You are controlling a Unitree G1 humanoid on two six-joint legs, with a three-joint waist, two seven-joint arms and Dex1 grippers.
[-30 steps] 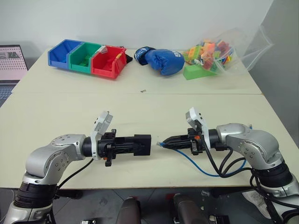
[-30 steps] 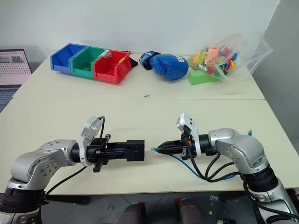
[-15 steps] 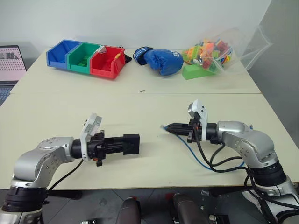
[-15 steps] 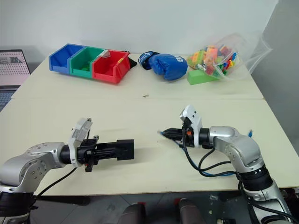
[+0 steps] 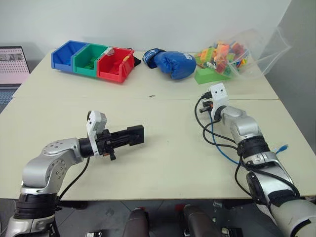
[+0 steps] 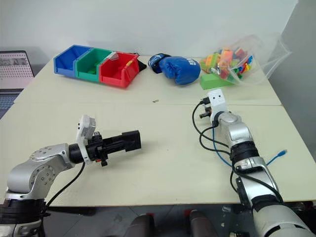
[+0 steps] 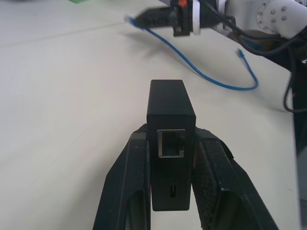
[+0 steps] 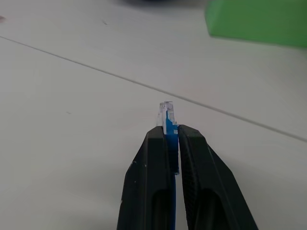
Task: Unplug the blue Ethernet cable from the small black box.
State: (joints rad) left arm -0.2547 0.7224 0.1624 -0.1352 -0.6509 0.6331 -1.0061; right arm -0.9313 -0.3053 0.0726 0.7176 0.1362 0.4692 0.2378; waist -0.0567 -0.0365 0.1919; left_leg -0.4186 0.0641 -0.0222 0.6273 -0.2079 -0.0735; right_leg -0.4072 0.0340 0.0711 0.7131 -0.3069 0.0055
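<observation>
1. Left eye view: the left gripper (image 5: 129, 138) is clamping the small black box (image 5: 134, 136) above the cream table (image 5: 163, 163), left of the middle. The box's long axis is running across the fingers, and its free side is pointing toward the robot's right and slightly away. The right gripper (image 5: 209, 104) is reaching forward on the right, and the blue Ethernet cable (image 5: 219, 148) is trailing back along that arm; its far plug (image 5: 281, 147) is lying on the table near the right edge.

2. Right eye view: box and cable are sitting well apart, with bare tabletop between them. Red, green and blue bins (image 6: 95, 64), a blue boxing glove (image 6: 180, 68) and a bag of toy bricks (image 6: 237, 59) are lining the far side.

3. Left wrist view: both fingers (image 7: 125, 191) are pressing the box's sides; its empty port (image 7: 171, 144) is facing the camera, and the long axis is running across the fingers.

4. Right wrist view: the fingers (image 8: 151, 191) are pinching the cable just behind its clear plug (image 8: 166, 114), which is pointing straight ahead, past the fingertips.
</observation>
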